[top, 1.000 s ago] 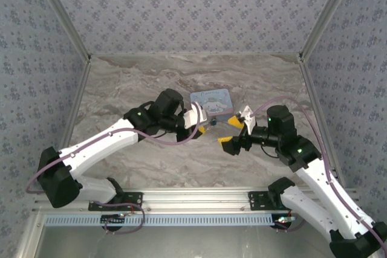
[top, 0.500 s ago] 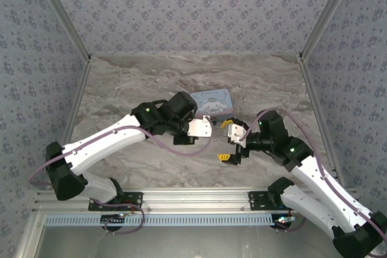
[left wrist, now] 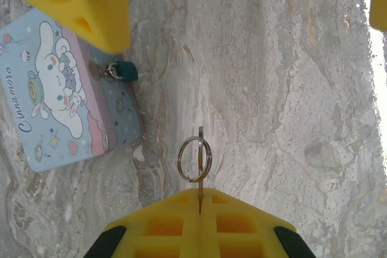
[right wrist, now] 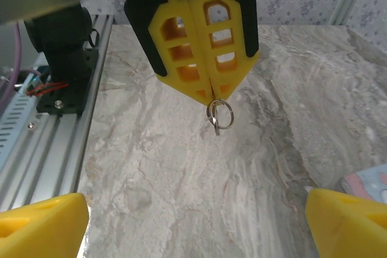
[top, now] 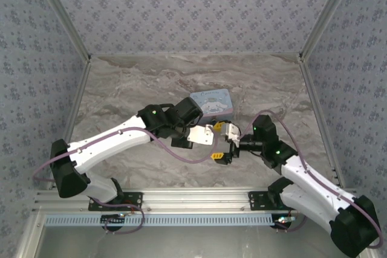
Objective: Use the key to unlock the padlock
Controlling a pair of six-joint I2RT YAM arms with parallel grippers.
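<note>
When all are counted, grippers: two.
Left gripper (left wrist: pixel 199 206): closed on one key (left wrist: pixel 200 179), one ring (left wrist: pixel 194 159) hung on it.
Right gripper (right wrist: pixel 196 203): fingers held apart.
Padlock (left wrist: pixel 124 70): one, hooked at the edge of one tin (left wrist: pixel 60 89), laid on the table (left wrist: pixel 272 89).

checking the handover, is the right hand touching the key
Apart. The right wrist view shows the key hanging from the shut left hand, with bare table between it and the open fingers of the right hand.
</note>
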